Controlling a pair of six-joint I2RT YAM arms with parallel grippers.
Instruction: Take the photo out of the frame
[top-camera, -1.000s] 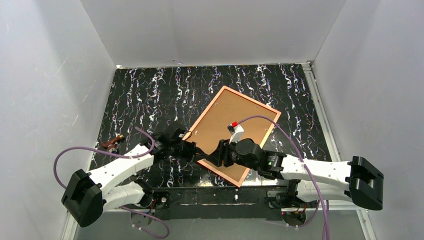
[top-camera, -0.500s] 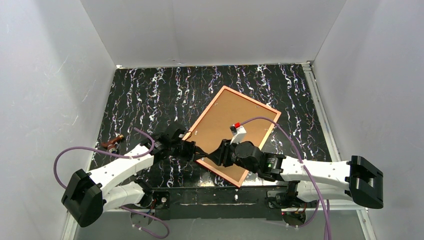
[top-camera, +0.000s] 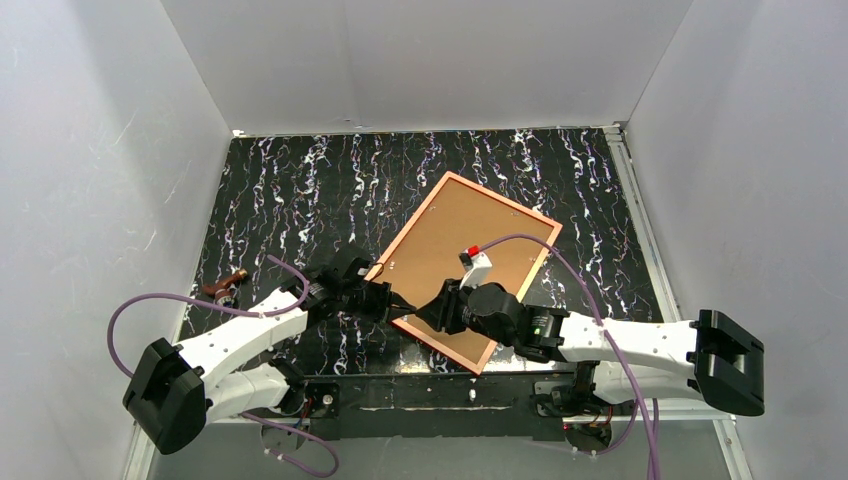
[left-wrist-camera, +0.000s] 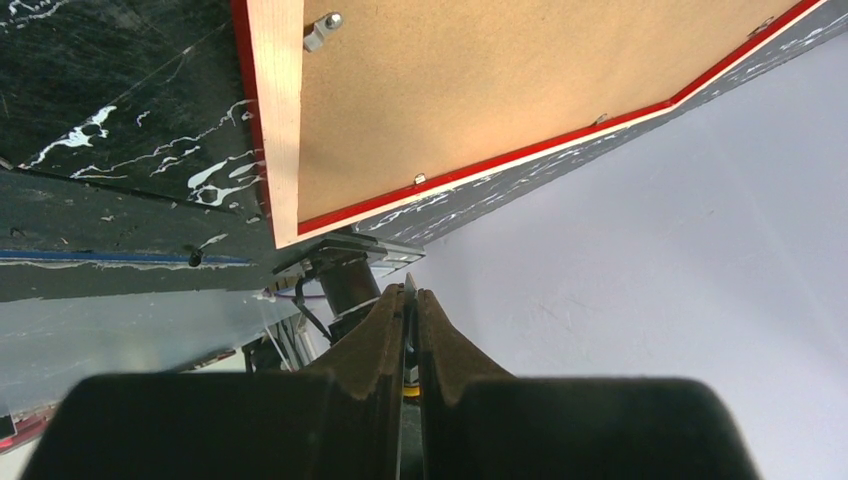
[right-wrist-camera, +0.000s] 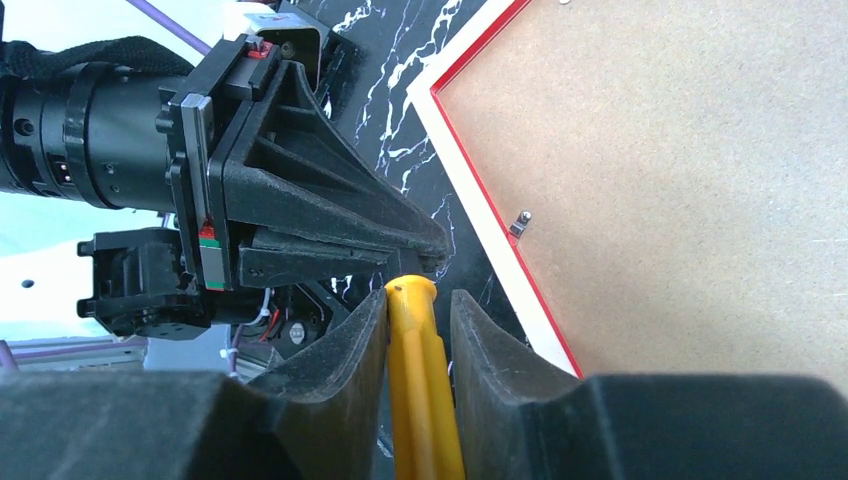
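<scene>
Left hand (left-wrist-camera: 411, 292) and right hand (right-wrist-camera: 418, 300) faced each other tip to tip, low over the near part of the counter (top-camera: 300, 190). Counter was black with white veining, walled in white on three sides. Frame (left-wrist-camera: 280, 120) lay on it face down and turned on a diagonal, one corner toward the arms; pale rim was up, with a red edge showing along the sides. Both hands sat just beside its near edge, not on it as far as the wrist views showed. Photo (top-camera: 455, 215) sat inside the frame with only its brown board back visible and the printed side hidden. Small metal tabs (left-wrist-camera: 322, 32) stood along the rim's inner edge over the board; whether they were turned clear of it was too small to tell. Smallest item was a yellow rod (right-wrist-camera: 425, 400), grasped between the right hand's fingers, its yellow end up against the left hand's fingertips. Left hand was closed on the rod's thin metal shaft, with its tip showing between the fingertips. Progress judged early: the photo was not lifted, no corner was raised, and the board lay flat in its seat. Rod looked like a tool for the tabs, though that was a guess. Left to do: free the tabs, lift the photo out, set it apart from the frame.
</scene>
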